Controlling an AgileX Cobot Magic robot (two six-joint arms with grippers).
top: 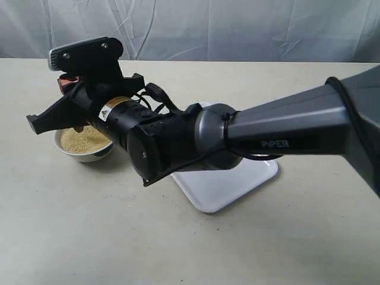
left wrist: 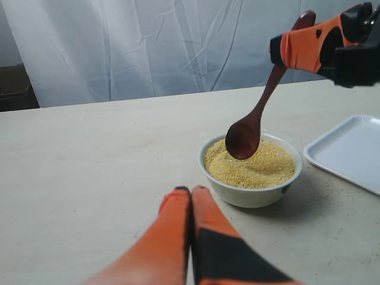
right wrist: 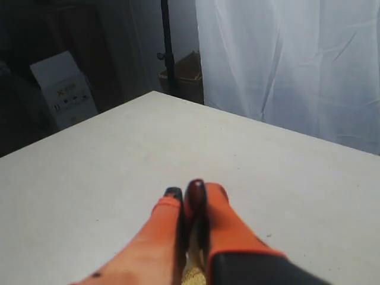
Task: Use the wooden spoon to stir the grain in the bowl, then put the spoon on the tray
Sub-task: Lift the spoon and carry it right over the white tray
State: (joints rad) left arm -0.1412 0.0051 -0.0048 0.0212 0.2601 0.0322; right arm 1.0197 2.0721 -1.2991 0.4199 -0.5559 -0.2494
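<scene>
Right tool (left wrist: pixel 292 50), clamped on the dark reddish-brown glossy wooden spoon (left wrist: pixel 249 127), is holding its scoop above the yellowish-tan grain (left wrist: pixel 264 169) in the small round white bowl (left wrist: pixel 249 195); stirring is seemingly over, with placement on the nearby flat white rectangular tray (left wrist: pixel 350 155) outstanding.

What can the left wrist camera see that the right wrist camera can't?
Only the left wrist view shows the bowl, the tray and the shut left gripper. Only the right wrist view shows a white box and a dark pole past the table. Both show the wooden spoon held in the right gripper, the table and the white curtain.
</scene>
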